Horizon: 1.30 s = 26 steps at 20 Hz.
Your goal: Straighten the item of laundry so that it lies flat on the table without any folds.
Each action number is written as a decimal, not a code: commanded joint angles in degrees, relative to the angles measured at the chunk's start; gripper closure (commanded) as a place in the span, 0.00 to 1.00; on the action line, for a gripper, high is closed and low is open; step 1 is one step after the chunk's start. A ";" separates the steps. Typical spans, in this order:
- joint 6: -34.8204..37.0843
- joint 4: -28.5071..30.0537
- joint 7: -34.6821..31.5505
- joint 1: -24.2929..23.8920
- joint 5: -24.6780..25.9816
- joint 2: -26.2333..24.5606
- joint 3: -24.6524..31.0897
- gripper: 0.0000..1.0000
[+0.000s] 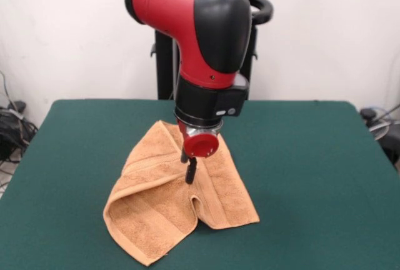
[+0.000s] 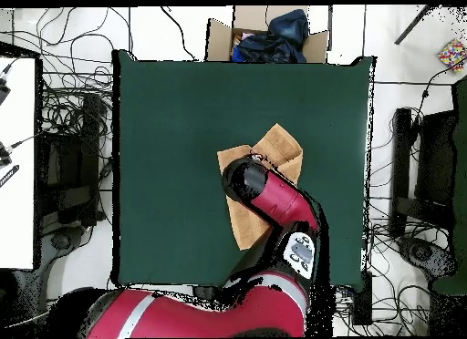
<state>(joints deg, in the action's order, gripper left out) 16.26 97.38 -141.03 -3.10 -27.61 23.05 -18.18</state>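
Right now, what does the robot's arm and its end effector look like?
The arm has glossy red rounded shells with black joint covers and a black wrist block. Below it sit a silver ring and a red disc. The end effector is small, slim and black. No loose cables show on the arm.

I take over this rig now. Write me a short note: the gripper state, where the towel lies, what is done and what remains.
Gripper: a little above the towel near its middle fold; the front view does not show whether it is open or shut.
Towel: on the green table, around the table's middle, crumpled. One part is folded over and a ridge stands up beside the gripper. In the overhead view the arm covers much of it.
Done: nothing finished; the towel is not flat.
Left: open the fold, spread the corners, smooth the ridge.
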 commanded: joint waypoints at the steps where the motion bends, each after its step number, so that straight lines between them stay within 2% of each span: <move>1: -2.33 0.48 -11.15 2.15 -2.70 -3.83 6.80 0.00; 5: -1.57 1.04 -10.61 2.58 -2.44 -3.24 6.91 0.00; 10: -4.16 1.82 -8.38 0.61 -1.09 -3.75 9.12 0.00; 18: -5.31 2.19 -7.87 1.11 -0.35 -4.72 9.53 0.00; 26: -8.44 6.42 -6.62 -1.00 1.69 -3.26 12.30 0.00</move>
<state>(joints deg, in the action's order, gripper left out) 10.76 99.19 -141.03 -3.42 -27.12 20.84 -14.13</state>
